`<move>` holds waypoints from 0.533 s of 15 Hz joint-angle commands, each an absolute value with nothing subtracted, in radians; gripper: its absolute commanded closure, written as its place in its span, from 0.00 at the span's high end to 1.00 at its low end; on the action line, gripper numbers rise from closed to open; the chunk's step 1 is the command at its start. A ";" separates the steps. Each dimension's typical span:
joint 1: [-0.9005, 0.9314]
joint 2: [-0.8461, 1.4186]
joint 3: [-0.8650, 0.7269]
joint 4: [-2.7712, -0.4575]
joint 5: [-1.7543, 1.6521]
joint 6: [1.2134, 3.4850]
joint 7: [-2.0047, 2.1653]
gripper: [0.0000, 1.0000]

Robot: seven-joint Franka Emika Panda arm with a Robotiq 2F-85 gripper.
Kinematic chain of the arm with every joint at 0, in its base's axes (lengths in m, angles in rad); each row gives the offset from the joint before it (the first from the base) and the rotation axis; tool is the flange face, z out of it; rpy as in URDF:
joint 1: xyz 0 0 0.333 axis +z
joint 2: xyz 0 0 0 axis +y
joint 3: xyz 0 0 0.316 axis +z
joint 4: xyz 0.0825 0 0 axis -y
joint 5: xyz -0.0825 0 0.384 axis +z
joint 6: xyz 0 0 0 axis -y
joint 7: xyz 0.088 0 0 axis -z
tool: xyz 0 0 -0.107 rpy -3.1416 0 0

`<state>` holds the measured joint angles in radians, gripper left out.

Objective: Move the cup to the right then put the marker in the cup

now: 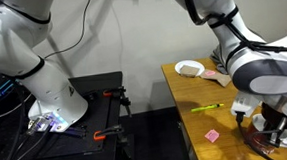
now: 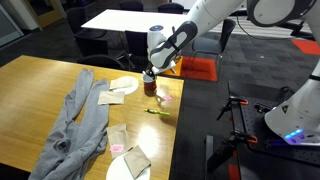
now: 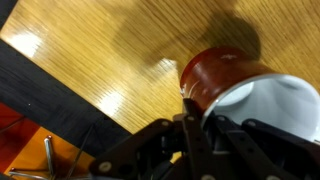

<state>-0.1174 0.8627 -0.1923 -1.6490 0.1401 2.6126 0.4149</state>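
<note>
Wooden tabletop (image 2: 35, 85); we see pincer (image 3: 200, 112) pinching cup (image 3: 215, 70) rim; thin rim grip could slip, tipping cup toward marker (image 1: 207, 107) or tabletop edge.

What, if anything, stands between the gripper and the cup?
Nothing visible does. The gripper is right at the cup, and the wrist view shows a finger by the rim.

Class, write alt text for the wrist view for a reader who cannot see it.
A dark red cup with a white inside stands on a wooden table, right against the gripper; whether it clamps the rim is unclear. The table's edge crosses the lower left.
</note>
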 commanded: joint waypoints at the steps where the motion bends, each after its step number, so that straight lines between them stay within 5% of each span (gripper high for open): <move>1: -0.101 0.884 -0.215 -1.620 0.159 2.628 0.464 0.02; 7: -0.095 0.904 -0.224 -1.611 0.161 2.644 0.503 0.02; 8: -0.094 0.905 -0.225 -1.611 0.161 2.644 0.507 0.10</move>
<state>-0.1155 0.8983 -0.2037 -1.6296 0.1409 2.6309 0.4779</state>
